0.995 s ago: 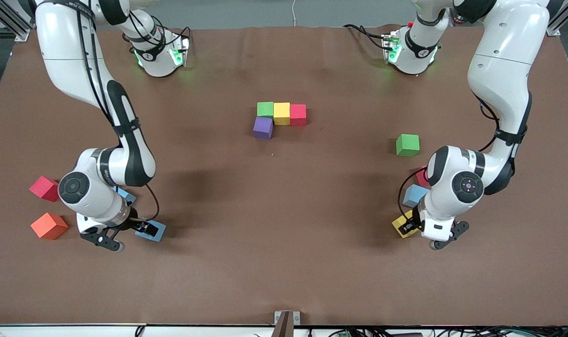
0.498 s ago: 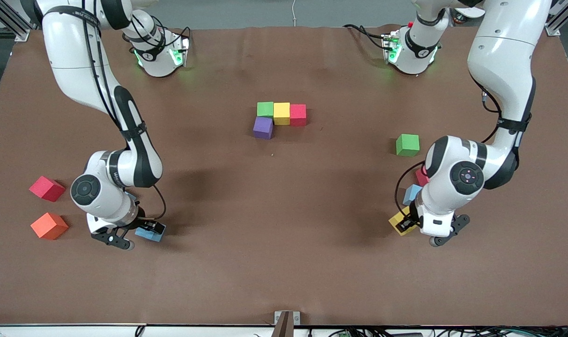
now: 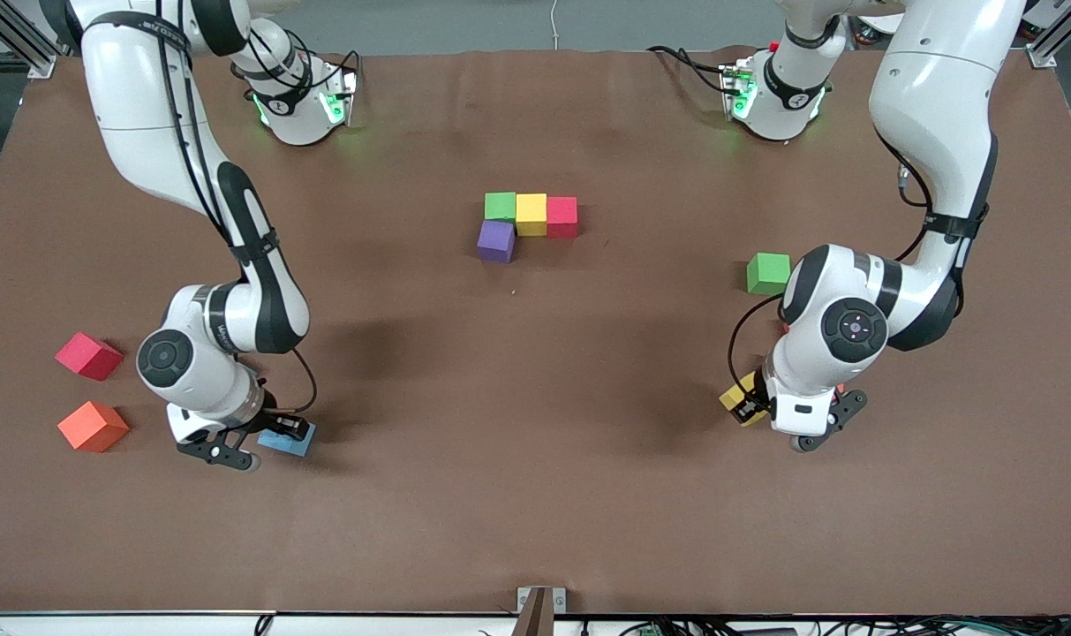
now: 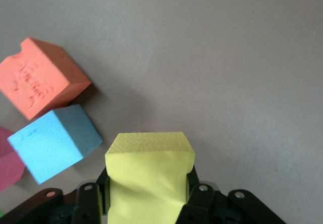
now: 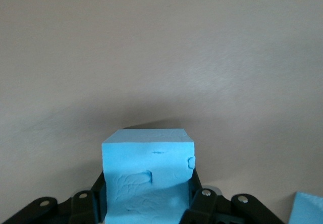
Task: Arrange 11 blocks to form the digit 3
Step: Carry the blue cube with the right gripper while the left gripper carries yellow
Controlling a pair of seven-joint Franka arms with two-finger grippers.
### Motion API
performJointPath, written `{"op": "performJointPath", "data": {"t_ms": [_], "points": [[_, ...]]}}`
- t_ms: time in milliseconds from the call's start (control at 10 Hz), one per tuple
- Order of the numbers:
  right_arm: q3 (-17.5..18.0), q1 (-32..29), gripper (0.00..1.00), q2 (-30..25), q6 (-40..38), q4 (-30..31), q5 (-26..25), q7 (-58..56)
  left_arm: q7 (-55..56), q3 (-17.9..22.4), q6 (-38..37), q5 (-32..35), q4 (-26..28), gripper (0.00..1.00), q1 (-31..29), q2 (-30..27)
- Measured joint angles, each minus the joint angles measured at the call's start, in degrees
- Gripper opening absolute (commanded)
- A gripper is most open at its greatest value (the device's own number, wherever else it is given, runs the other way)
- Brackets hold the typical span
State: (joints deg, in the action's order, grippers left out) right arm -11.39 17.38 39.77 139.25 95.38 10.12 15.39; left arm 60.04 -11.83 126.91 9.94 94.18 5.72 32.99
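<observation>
Blocks (image 3: 519, 221) centre-table, loose green block (image 3: 768, 273) apart

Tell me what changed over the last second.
The left end effector, shut on the yellow block, carried it toward the table's middle. The right end effector closed on the light blue block and nudged it slightly. The four-cube cluster, green block, red block and orange block stayed put.

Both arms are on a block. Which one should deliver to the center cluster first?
Probably right. The left gripper is shut on the yellow block; the right gripper is shut on the light blue block.
</observation>
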Motion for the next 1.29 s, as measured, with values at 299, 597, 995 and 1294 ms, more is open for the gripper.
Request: {"op": "performJointPath", "data": {"t_ms": [299,597,995,1294], "points": [[0.5,7.3,0.02,-7.4,-7.9,2.1,0.4,4.3,5.5,-1.6,-3.1,0.0,0.0,0.07,0.1,-1.5],[0.8,20.3,0.02,-11.4,-6.9,7.4,0.4,13.6,7.1,-1.7,-6.1,0.0,0.1,0.07,0.0,-2.4],[0.8,30.8,0.02,-11.3,-1.3,12.0,0.4,22.8,11.8,-3.3,-7.5,0.0,0.6,0.07,0.6,-2.4],[0.7,34.8,0.01,-11.2,2.6,16.5,0.4,24.4,12.7,-3.9,-7.5,-0.2,0.7,0.07,1.8,-2.4]]}}
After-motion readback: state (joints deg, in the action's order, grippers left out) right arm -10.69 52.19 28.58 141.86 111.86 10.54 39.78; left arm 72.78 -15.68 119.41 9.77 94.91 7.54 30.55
